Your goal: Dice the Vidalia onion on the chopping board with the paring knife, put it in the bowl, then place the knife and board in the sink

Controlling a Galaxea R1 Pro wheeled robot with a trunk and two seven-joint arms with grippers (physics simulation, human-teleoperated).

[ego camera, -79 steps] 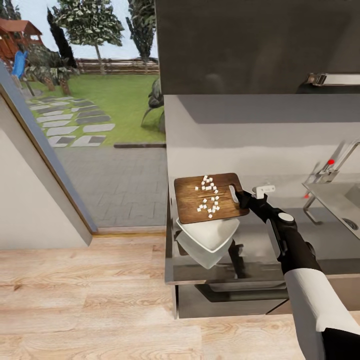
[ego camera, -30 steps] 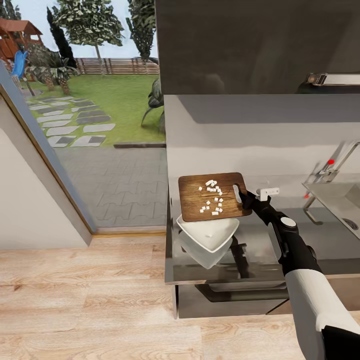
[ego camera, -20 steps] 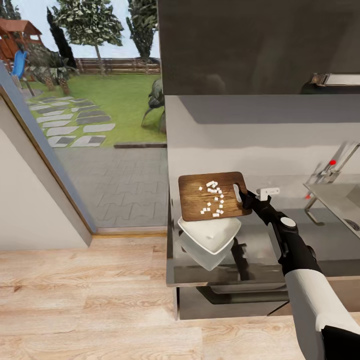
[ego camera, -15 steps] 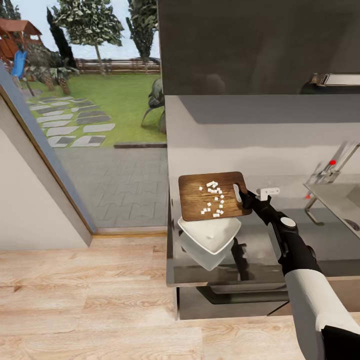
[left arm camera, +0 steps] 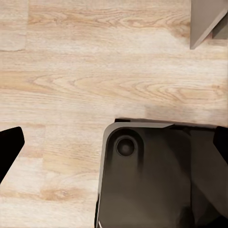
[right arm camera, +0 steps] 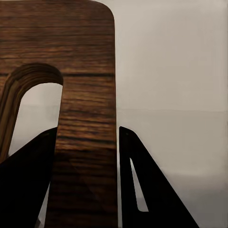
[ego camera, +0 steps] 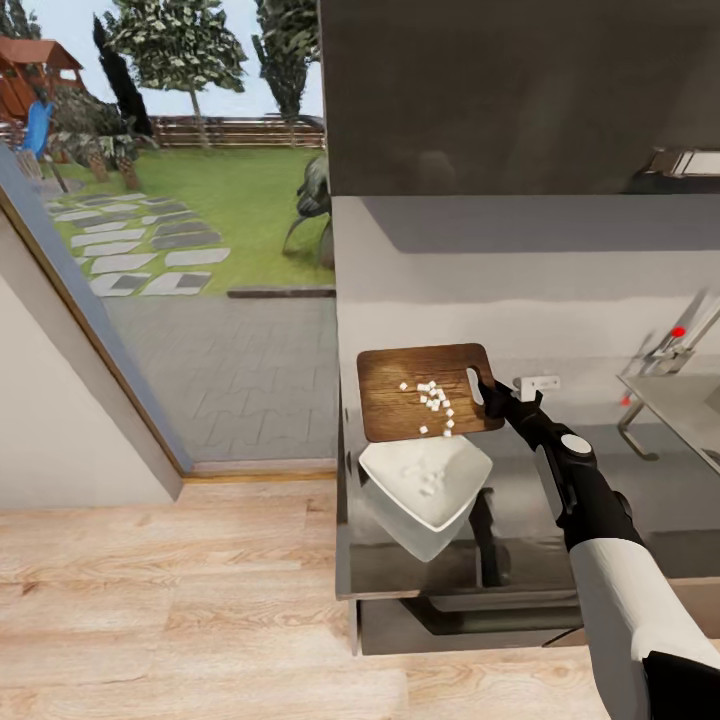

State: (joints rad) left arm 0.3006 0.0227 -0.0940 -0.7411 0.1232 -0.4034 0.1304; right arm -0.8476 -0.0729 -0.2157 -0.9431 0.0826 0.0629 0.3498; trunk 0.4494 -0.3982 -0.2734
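Your right hand [ego camera: 487, 392] is clamped on the handle end of the chopping board [ego camera: 425, 392], which stretches away toward the window. The bowl [ego camera: 425, 483] sits on the bench [ego camera: 620, 505] just under the board's near long edge, catching diced onion [ego camera: 433, 396]. Tilt toward that edge to finish.
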